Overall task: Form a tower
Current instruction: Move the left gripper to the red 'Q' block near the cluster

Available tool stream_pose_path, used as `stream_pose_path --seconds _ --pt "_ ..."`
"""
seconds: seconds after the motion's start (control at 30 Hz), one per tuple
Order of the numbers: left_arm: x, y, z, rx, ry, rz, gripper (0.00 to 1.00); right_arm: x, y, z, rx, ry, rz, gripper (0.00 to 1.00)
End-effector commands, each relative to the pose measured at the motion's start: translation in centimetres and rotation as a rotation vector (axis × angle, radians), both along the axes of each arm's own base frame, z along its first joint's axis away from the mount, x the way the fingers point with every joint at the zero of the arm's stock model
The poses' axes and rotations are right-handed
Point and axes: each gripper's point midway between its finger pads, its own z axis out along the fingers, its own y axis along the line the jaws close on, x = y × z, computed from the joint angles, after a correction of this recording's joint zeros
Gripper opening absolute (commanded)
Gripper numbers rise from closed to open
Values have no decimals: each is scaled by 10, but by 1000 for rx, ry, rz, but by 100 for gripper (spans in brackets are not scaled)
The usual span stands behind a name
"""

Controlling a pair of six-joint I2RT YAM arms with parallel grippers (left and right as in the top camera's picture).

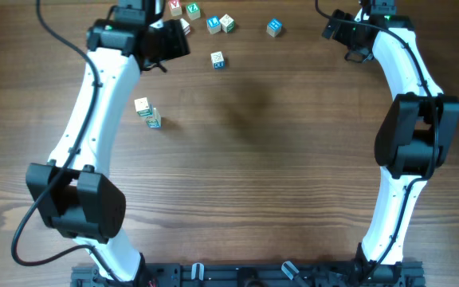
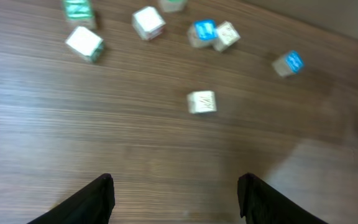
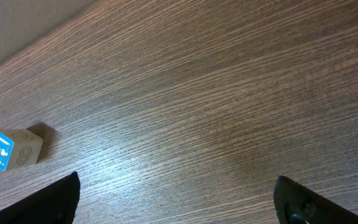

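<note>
At the bottom edge of the left wrist view, the left gripper (image 2: 176,198) stands with its two dark fingers (image 2: 98,200) apart and only bare table (image 2: 166,155) between them. Just above it in the frame lies a pale loose cube (image 2: 202,102). Further up, a scatter of other cubes runs along the top edge, among them a blue-faced cube (image 2: 289,63) at the upper right and a green-faced cube (image 2: 78,9) at the upper left. In the right wrist view the right gripper (image 3: 179,205) is spread wide, one finger in each bottom corner. A single blue-marked cube (image 3: 14,150) sits at the left edge, well clear of it. From overhead, the tower (image 1: 148,113) stands left of centre, just beside the left arm's white link (image 1: 94,104) and well apart from both grippers. It has two cubes.
</note>
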Motion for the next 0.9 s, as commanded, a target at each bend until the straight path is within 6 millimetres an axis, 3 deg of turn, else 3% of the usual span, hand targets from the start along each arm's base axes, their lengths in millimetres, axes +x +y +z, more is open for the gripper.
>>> stream_pose_path --seconds 0.0,0.3,0.5,0.7,0.87 --pt "0 -32 5 -29 -25 -57 65 2 1 23 -11 -43 8 100" --pt "-10 -79 8 -28 -49 -149 66 2 1 23 -11 -43 8 99" --pt "-10 -99 -6 -26 -37 -186 66 2 1 23 -11 -43 8 100" --pt "10 -108 -53 -7 -2 -181 66 2 1 23 -11 -43 8 100" --pt "39 -97 -94 71 -18 -74 70 2 1 23 -11 -43 8 100"
